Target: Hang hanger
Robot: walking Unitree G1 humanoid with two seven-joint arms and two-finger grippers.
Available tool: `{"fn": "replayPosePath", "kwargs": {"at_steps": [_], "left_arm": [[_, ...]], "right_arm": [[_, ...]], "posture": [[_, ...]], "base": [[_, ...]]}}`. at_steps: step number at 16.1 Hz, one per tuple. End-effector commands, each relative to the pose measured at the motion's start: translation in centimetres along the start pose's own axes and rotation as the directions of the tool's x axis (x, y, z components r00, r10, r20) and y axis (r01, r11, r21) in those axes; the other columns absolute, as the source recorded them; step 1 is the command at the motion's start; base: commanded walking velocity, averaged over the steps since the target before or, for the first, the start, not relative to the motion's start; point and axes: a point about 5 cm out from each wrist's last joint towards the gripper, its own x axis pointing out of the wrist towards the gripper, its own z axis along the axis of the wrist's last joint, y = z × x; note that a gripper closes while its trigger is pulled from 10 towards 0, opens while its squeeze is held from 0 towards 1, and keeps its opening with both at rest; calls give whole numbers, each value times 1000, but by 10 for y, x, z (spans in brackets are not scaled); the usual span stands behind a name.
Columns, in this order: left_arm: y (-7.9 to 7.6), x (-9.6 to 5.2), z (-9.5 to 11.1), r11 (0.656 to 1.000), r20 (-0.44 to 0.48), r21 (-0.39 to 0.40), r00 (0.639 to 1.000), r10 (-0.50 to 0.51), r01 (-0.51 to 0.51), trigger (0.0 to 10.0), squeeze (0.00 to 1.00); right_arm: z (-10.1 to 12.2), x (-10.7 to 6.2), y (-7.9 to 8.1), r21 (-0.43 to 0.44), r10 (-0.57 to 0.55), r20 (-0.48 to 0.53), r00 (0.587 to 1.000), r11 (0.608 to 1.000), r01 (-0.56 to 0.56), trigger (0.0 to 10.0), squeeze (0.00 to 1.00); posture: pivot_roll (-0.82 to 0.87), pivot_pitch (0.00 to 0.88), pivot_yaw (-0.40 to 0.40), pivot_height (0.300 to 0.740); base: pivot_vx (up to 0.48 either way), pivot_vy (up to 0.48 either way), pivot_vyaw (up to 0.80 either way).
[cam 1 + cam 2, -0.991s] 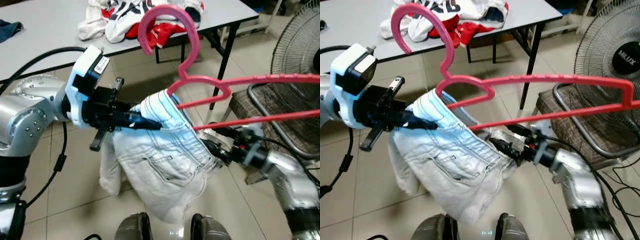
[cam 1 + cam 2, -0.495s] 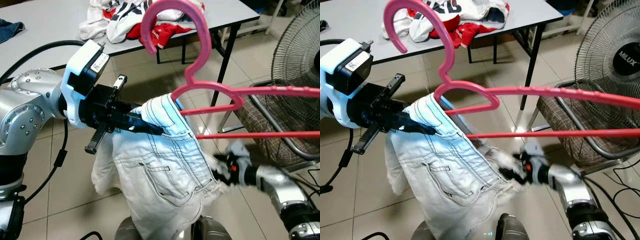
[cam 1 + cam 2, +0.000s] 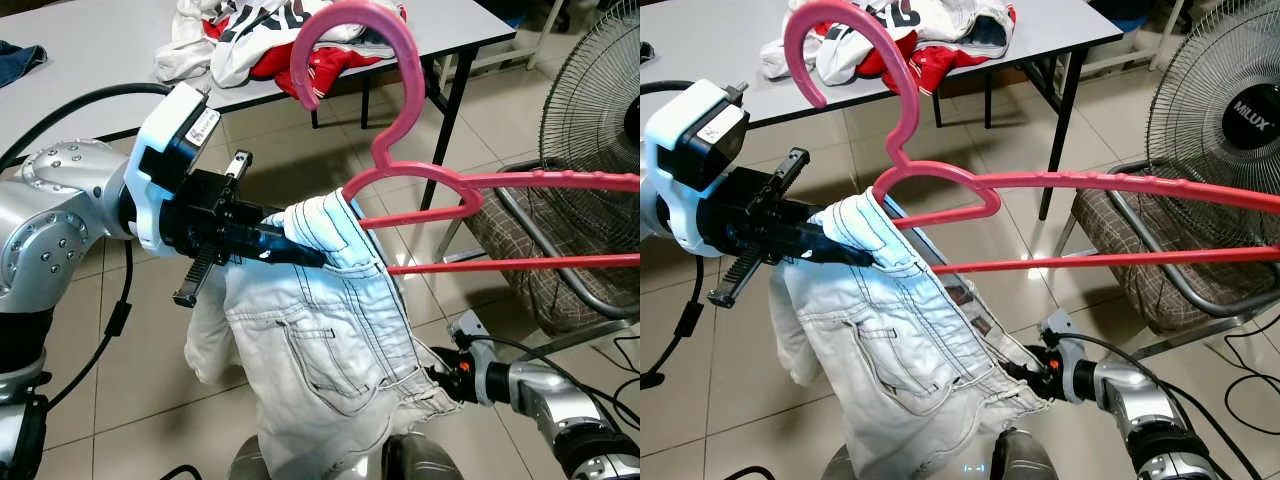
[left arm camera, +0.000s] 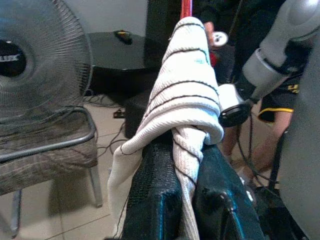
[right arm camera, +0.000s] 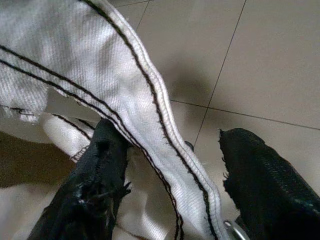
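Note:
A pink plastic hanger (image 3: 540,181) hovers in front of me, hook up, its right end running out of frame. White jeans (image 3: 320,340) drape from its left end, and its lower bar (image 3: 1110,261) runs into them. My left gripper (image 3: 300,255) is shut on the bunched waistband (image 4: 187,75) beside the hanger's left shoulder. My right gripper (image 3: 440,380) sits low, at the jeans' lower right edge. It is open, and the stitched waistband (image 5: 150,100) lies between its black fingers (image 5: 95,170).
A grey table (image 3: 100,40) behind holds a pile of clothes (image 3: 260,40). A standing fan (image 3: 600,90) and a metal chair with a checked cushion (image 3: 540,270) stand at the right. A person's legs (image 4: 265,135) show beyond the jeans. Tiled floor lies below.
My right gripper has dropped from under the hanger's bar to the jeans' lower edge. The jeans now hang longer, and the hanger has levelled out slightly higher.

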Motion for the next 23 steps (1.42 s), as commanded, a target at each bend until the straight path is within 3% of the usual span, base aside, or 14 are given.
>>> {"fn": "replayPosePath", "kwargs": {"at_steps": [1,7,11,15,18,20,23], "left_arm": [[-2,-8,8,997,11,66,999,40,-40,0,0],[-5,-16,-9,988,10,27,988,152,-152,0,0],[-7,-22,-18,980,-12,10,980,198,-197,0,0],[-10,-31,-38,956,-87,-1,953,291,-292,0,0],[-12,-33,-47,945,-122,-9,939,322,-326,0,0],[-18,-35,-65,932,-199,-4,913,355,-363,0,0],[-19,-33,-67,923,-161,-9,911,378,-385,0,0]], "right_arm": [[-13,-3,1,47,-8,-17,1000,999,9,0,0],[-12,-4,0,115,-60,70,996,992,51,0,0],[-15,-6,-1,113,-74,72,995,991,66,0,0],[4,-17,-17,182,-231,190,954,963,197,0,0],[17,-20,-23,196,-284,233,930,951,241,0,0],[37,-23,-30,200,-321,284,904,942,271,0,0],[47,-22,-30,181,-305,306,902,949,259,0,0]], "posture": [[-7,171,77,740],[-12,161,63,740],[-15,160,58,740],[-20,156,57,740],[-24,152,58,740],[-24,151,53,740],[-23,153,46,740]], "base": [[0,0,0],[0,0,0],[0,0,0],[0,0,0],[0,0,0],[0,0,0],[0,0,0]]}}
